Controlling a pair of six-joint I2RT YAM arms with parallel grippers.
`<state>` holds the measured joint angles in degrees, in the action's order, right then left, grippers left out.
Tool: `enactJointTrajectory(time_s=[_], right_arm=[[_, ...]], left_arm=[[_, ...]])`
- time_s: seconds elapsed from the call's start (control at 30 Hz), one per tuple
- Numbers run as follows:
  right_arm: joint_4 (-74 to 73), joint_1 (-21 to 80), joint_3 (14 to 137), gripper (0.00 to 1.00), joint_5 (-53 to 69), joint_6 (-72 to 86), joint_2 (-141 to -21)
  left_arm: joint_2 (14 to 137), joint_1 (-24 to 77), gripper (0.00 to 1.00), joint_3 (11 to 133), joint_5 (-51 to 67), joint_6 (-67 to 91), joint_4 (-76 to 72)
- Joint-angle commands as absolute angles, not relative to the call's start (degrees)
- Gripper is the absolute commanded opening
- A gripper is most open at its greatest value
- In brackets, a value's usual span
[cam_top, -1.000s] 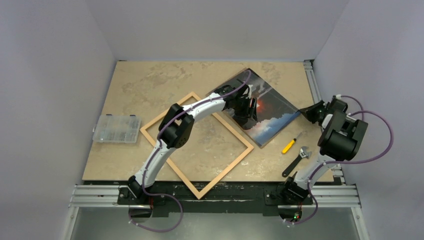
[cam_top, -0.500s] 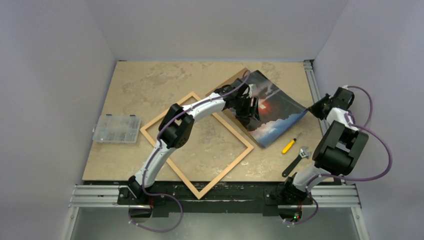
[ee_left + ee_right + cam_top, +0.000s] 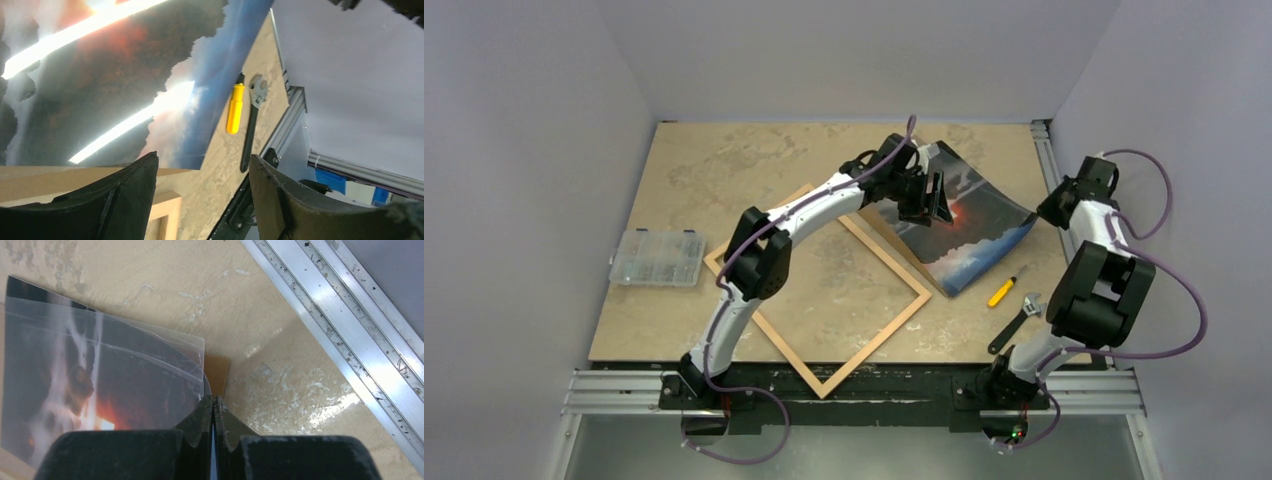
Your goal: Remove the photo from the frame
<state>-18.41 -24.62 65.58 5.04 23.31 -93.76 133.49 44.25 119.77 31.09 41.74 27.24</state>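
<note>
The photo (image 3: pixel 984 225), a dark sunset print, lies at the back right of the table, its right corner curled up off the surface. My right gripper (image 3: pixel 1042 213) is shut on that corner, and in the right wrist view a thin blue edge runs between its pressed fingertips (image 3: pixel 213 399). A clear sheet (image 3: pixel 150 340) overlaps the photo (image 3: pixel 110 390), and a brown backing board corner (image 3: pixel 218 371) shows beneath. My left gripper (image 3: pixel 932 200) hovers open over the photo's middle, holding nothing (image 3: pixel 202 200). The pale wood frame (image 3: pixel 877 346) lies apart in the table's centre, with nothing inside it.
A yellow screwdriver (image 3: pixel 1001 291) and a black wrench (image 3: pixel 1017 322) lie right of the photo, near the front right edge. A clear plastic parts box (image 3: pixel 656 258) sits at the left edge. An aluminium rail (image 3: pixel 350 340) borders the table's right side.
The right gripper has risen toward the back right, curling the photo's corner up. The left gripper has lifted off the photo, moved back and opened wider.
</note>
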Motion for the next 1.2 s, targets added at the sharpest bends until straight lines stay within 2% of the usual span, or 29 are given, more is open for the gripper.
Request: enactJointTrajectory(time_s=[0.0, 0.4, 0.57, 0.97, 1.17], right_arm=[[-21.20, -23.16, 69.13, 0.00, 0.31, 20.87, -93.51], [-34.12, -20.08, 76.58, 0.00, -11.79, 17.81, -91.15], [-34.68, -19.93, 76.57, 0.00, -11.57, 15.82, -88.28], [-40.80, -19.80, 82.95, 0.00, -20.55, 15.69, -83.01], [-46.88, -19.79, 92.44, 0.00, -19.60, 15.71, -79.62]], left_arm=[[125.32, 43.61, 0.65, 119.03, 33.80, 43.04, 25.38], [107.33, 42.39, 0.65, 105.70, 34.07, 40.47, 25.65], [102.00, 42.27, 0.65, 99.71, 35.42, 41.62, 23.77], [93.73, 42.19, 0.65, 97.38, 35.33, 39.56, 27.02], [90.32, 41.39, 0.65, 96.32, 36.05, 37.76, 29.10]])
